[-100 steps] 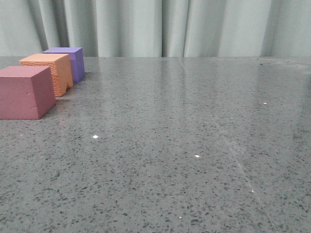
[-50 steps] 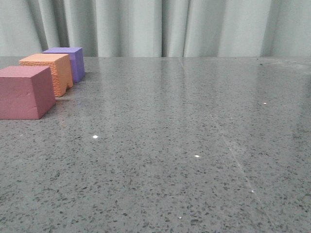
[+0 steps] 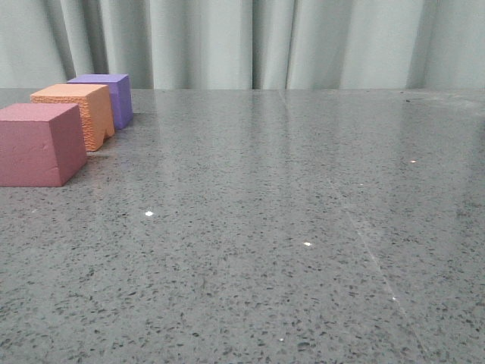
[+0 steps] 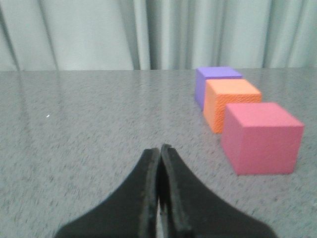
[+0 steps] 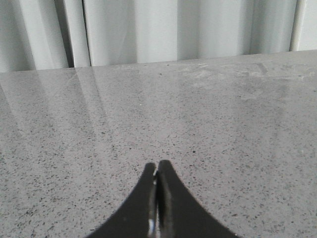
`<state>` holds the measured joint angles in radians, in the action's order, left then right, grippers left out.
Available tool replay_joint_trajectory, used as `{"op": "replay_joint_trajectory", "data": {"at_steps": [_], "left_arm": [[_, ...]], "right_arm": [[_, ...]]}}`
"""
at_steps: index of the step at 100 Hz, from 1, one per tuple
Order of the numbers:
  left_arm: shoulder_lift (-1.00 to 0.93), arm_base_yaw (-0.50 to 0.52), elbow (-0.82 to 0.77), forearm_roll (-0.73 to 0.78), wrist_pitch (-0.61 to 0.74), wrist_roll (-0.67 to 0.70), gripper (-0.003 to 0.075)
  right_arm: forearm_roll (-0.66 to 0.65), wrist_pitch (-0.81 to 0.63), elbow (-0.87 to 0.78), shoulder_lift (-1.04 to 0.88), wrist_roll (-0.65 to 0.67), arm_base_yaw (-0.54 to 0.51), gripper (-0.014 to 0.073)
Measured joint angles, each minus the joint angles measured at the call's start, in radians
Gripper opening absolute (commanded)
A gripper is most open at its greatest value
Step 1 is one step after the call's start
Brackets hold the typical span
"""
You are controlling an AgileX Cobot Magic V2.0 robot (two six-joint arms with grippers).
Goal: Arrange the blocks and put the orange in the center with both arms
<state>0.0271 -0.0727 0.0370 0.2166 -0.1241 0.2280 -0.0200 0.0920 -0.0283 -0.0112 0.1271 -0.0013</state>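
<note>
A speckled grey stone-look tabletop (image 3: 288,227) is filling most of the front view, its polished face throwing back pale streaks and a few pinpoint glints of light. Behind it, across the top of the frame, a pale grey-green pleated curtain (image 3: 303,42) is hanging in soft vertical folds.

At the left edge of the front view, three foam cubes are sitting in a row running from near to far. The pink-red cube (image 3: 39,144) is standing nearest, in the middle left of the frame, smooth-sided with a faint horizontal seam across its front. Just behind it, the orange cube (image 3: 78,112) is occupying the centre of the row, showing a pebbled, ridged side face and a slightly ragged lower edge. Farthest back, in the upper left, the purple cube (image 3: 107,97) is sitting close behind the orange one; whether the neighbours are touching cannot be told.

In the left wrist view, the left gripper (image 4: 159,153) is hanging low over bare tabletop at the bottom centre, its black fingers pressed together on nothing, well apart from the row at the right of the frame.

In the right wrist view, the right gripper (image 5: 157,168) is likewise showing fingers closed tip to tip at the bottom centre, holding nothing.
</note>
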Motion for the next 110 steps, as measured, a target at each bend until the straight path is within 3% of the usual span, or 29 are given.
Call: {"op": "replay_joint_trajectory", "data": {"at_steps": [110], "left_arm": [[-0.031, 0.025, -0.033, 0.011, 0.082, -0.002, -0.0019]], "right_arm": [[0.000, 0.000, 0.000, 0.000, 0.000, 0.000, -0.0067]]}}
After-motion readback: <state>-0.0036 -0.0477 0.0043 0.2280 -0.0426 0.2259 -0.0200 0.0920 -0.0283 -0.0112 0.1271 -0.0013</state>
